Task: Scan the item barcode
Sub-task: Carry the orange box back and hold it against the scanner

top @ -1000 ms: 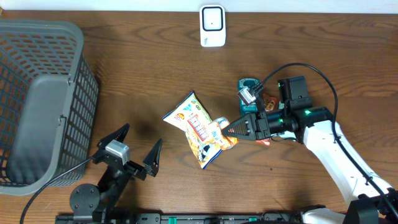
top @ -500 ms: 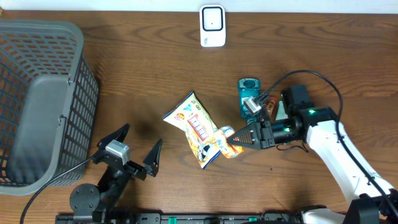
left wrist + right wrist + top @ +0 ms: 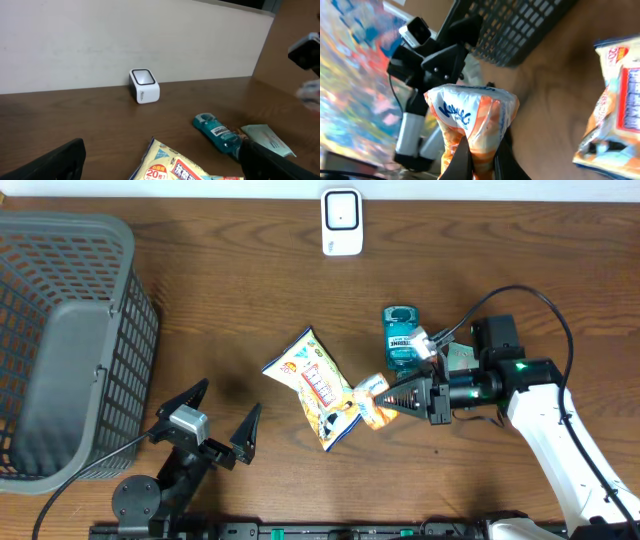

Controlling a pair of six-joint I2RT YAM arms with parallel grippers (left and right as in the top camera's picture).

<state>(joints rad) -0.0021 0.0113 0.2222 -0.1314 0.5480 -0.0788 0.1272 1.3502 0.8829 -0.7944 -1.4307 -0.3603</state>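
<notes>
My right gripper (image 3: 388, 394) is shut on a small orange-and-white snack packet (image 3: 370, 399), pinching its lower end just right of the yellow snack bag (image 3: 317, 387). In the right wrist view the packet (image 3: 470, 117) stands up from between the shut fingers (image 3: 481, 156). The white barcode scanner (image 3: 341, 222) stands at the table's far edge, well away from the packet. My left gripper (image 3: 218, 420) is open near the front edge, with nothing in it. In the left wrist view the scanner (image 3: 144, 86) faces me beyond the yellow bag (image 3: 167, 165).
A teal mouthwash bottle (image 3: 402, 336) and a pale green packet (image 3: 459, 357) lie behind my right arm. A grey mesh basket (image 3: 62, 340) fills the left side. The right wrist view shows the left arm (image 3: 432, 57) and the basket (image 3: 520, 22) beyond the packet.
My right arm has drawn back to the right and slightly toward the front with the packet in its grip, uncovering the bottle. The left arm has not moved.
</notes>
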